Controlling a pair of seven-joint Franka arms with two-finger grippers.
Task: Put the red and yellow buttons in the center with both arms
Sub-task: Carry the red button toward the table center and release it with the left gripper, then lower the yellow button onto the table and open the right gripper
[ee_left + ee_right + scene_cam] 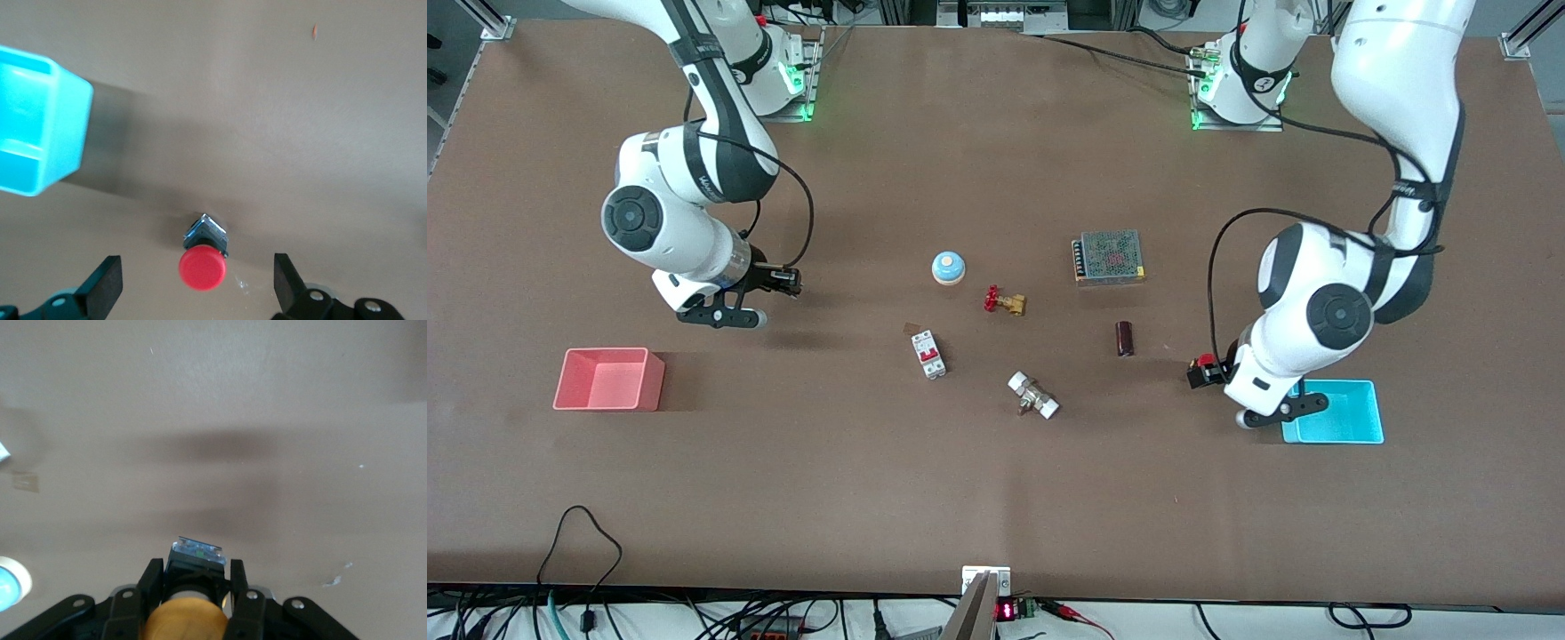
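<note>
With the yellow button [185, 621] clamped in the right claw [190, 587] and the left claw [198, 280] spread above the red button [202, 267] near the cyan bin, a glancing descent could tip the red cap.

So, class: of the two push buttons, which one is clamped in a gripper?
The yellow button, gripped by the right gripper. The red button sits unheld below the left gripper's open fingers.

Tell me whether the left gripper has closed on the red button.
No: in the left wrist view the left gripper stands open, its fingers apart from the red button.
</note>
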